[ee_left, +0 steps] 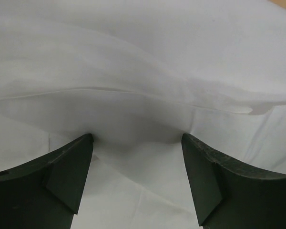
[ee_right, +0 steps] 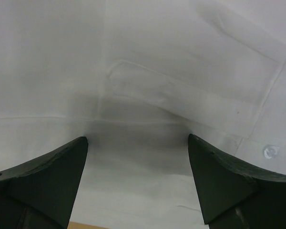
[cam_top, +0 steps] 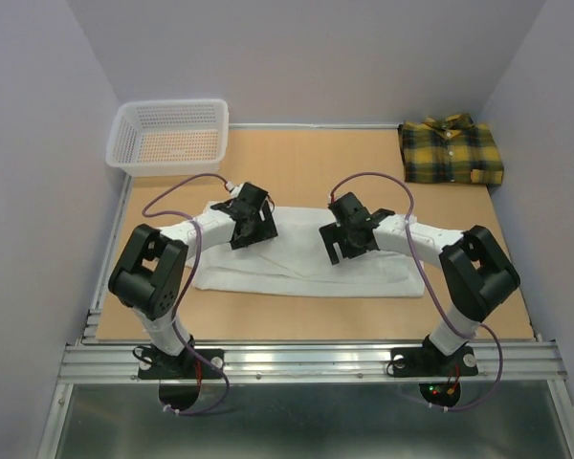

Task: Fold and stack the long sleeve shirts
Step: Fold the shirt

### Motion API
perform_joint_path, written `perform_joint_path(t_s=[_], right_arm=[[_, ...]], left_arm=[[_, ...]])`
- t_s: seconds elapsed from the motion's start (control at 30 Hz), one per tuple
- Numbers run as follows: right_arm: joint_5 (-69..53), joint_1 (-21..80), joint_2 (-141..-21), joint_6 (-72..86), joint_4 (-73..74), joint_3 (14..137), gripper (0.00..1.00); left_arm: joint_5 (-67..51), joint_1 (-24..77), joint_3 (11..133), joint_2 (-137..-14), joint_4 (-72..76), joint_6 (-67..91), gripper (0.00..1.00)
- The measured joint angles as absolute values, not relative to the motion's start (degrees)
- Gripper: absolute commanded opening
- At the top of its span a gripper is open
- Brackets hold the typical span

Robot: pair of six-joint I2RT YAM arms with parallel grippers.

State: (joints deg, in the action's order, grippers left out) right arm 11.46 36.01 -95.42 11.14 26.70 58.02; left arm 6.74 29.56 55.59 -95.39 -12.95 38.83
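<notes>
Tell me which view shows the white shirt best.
Top external: nearly the whole white shirt shows, lying flat with its outline readable. Left wrist shows only close creased cloth with a fold edge; right wrist only close cloth with seams and a button.

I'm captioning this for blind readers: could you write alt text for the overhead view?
A white shirt lies flattened in the middle, with the left claw and right claw poised over it. A folded plaid shirt sits in the far right corner and a white mesh basket at the far left.
</notes>
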Motion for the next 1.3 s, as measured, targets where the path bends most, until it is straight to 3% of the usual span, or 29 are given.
perform_joint_path(t_s=[0.2, 0.5, 1.0, 1.3], right_arm=[[8.32, 35.97, -96.18, 17.69, 27.73, 56.8, 0.9], [0.69, 36.18, -90.35, 26.74, 27.79, 51.62, 0.9], [-10.31, 39.79, -95.92, 34.2, 25.71, 57.43, 0.9], [-9.8, 40.27, -98.87, 38.04, 23.44, 60.64, 0.95]], left_arm=[[9.06, 29.58, 64.79, -103.9, -11.27, 33.89, 0.87], [7.4, 30.76, 88.07, -121.64, -8.84, 23.42, 0.91], [4.36, 33.15, 121.69, -143.96, -10.02, 11.53, 0.95], [2.48, 26.61, 127.0, -147.3, -9.32, 10.72, 0.98]])
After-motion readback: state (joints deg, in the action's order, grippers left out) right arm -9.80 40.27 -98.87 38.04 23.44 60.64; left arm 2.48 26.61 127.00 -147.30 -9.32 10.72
